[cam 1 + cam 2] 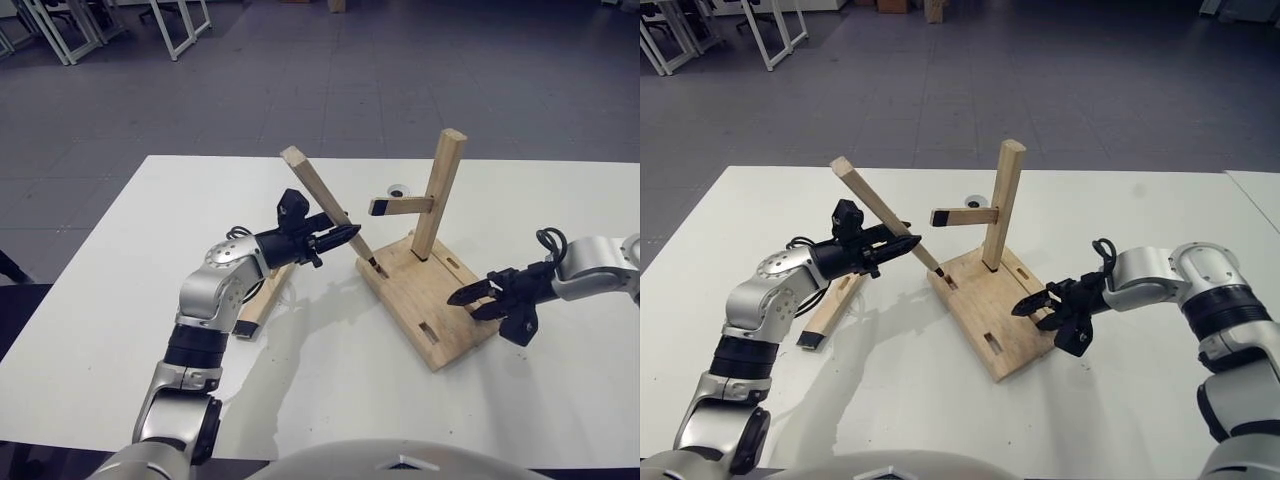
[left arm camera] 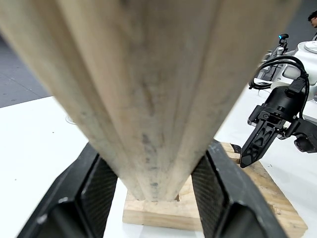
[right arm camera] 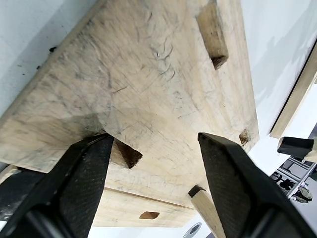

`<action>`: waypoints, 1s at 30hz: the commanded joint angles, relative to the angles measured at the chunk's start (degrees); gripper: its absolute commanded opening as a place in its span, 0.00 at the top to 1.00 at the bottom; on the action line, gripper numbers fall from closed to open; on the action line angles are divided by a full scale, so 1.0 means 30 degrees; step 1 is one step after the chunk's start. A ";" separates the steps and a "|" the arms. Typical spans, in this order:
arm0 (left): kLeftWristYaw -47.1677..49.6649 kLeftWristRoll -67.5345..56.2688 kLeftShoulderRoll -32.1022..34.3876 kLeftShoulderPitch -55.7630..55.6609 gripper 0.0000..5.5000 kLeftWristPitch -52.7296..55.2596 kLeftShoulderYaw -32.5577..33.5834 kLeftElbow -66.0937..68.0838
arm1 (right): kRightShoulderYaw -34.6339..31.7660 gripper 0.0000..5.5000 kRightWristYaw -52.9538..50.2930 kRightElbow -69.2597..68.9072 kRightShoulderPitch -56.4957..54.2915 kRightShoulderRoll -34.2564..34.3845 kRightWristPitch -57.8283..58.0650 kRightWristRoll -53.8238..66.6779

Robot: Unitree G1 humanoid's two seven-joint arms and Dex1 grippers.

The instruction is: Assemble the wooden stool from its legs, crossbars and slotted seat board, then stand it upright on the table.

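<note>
The slotted seat board (image 1: 430, 300) lies flat on the white table. One leg (image 1: 438, 195) stands upright in a far slot, with a black-tipped crossbar (image 1: 402, 206) sticking out to its left. My left gripper (image 1: 345, 236) is shut on a second leg (image 1: 318, 196), which is tilted with its dark lower end at the board's left corner slot; up close, this leg (image 2: 148, 99) sits between both fingers (image 2: 94, 188). My right gripper (image 1: 478, 300) is open at the board's right edge, its fingers (image 3: 79, 183) spread over the board (image 3: 148, 74) near a slot.
Another leg (image 1: 262, 300) with a black end lies on the table under my left forearm. A small round cable hole (image 1: 400, 190) sits behind the board. The table's front and right areas are bare. Grey floor and desk frames lie beyond the far edge.
</note>
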 commanded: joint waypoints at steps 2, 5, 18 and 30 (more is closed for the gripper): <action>-0.0434 0.0207 -0.0459 -0.0624 0.63 -0.0044 -0.0268 0.0914 | 0.1095 0.43 0.0423 0.0701 0.0351 0.0872 0.0519 -0.1322; -0.0759 0.0294 -0.0641 -0.0716 0.63 0.0018 -0.0464 0.1688 | 0.1252 0.43 0.0315 0.0921 0.0110 0.1045 0.0562 -0.1323; -0.0157 0.3413 -0.1215 -0.0632 0.63 -0.2854 -0.1467 0.5427 | 0.1733 0.43 0.1114 0.0974 -0.0161 0.1356 0.0754 0.0423; -0.1556 0.4524 -0.0903 -0.2196 0.63 -0.1892 -0.3180 0.7968 | 0.1460 0.43 0.1893 -0.1066 0.1091 0.1251 0.2275 0.2605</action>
